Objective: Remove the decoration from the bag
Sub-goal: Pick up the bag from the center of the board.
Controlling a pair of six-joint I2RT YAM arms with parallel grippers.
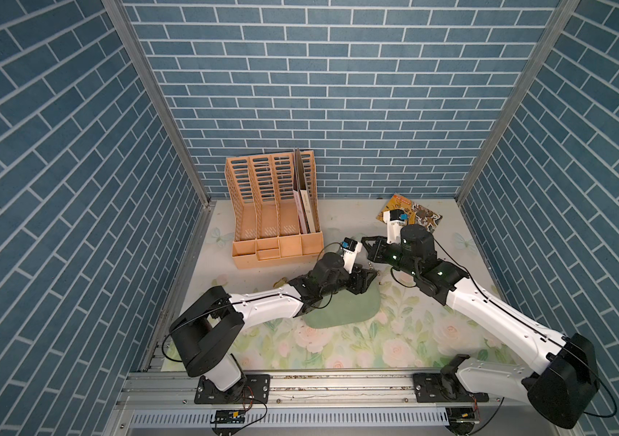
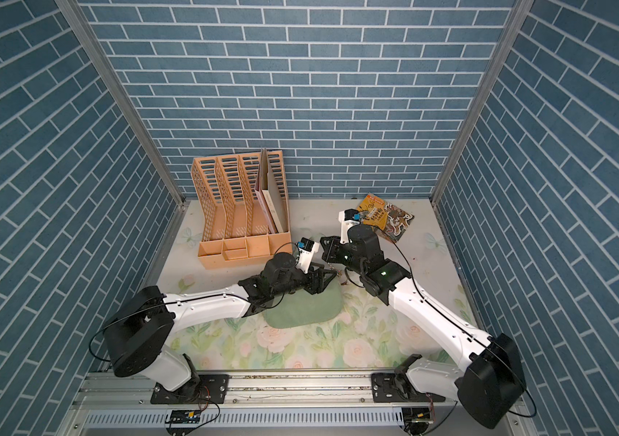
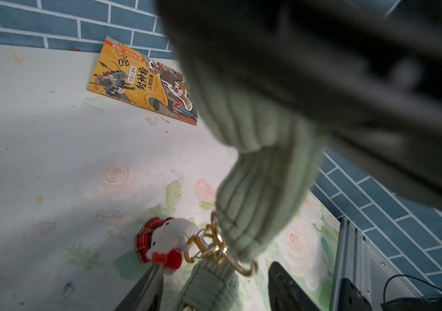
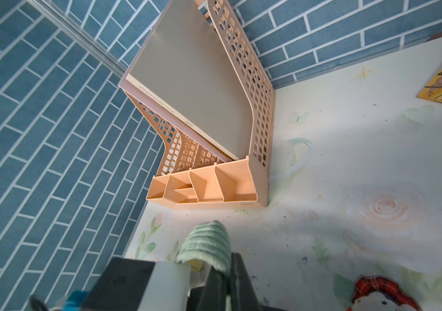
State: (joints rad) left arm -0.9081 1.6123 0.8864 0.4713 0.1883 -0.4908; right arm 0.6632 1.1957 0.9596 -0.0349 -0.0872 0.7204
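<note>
The sage-green bag [image 1: 338, 311] [image 2: 300, 311] lies flat mid-table, partly under my left arm. The decoration [image 3: 167, 243], a small white plush cat with a red plaid hat and red bow, hangs by gold clasps [image 3: 218, 246] from the bag's corduroy strap [image 3: 263, 172]; the plush also shows in the right wrist view [image 4: 384, 296]. My left gripper [image 3: 215, 272] [image 1: 366, 277] is open, its jaws straddling the strap end and clasps, one fingertip [image 3: 155, 272] touching the plush by the bow. My right gripper [image 4: 226, 272] [image 1: 370, 245] is shut on the strap [image 4: 209, 243], holding it lifted.
An orange file rack [image 1: 274, 211] [image 4: 214, 121] holding a folder stands at the back left. A yellow illustrated book [image 1: 413, 213] [image 3: 139, 83] lies at the back right near the wall. Blue brick walls close in three sides.
</note>
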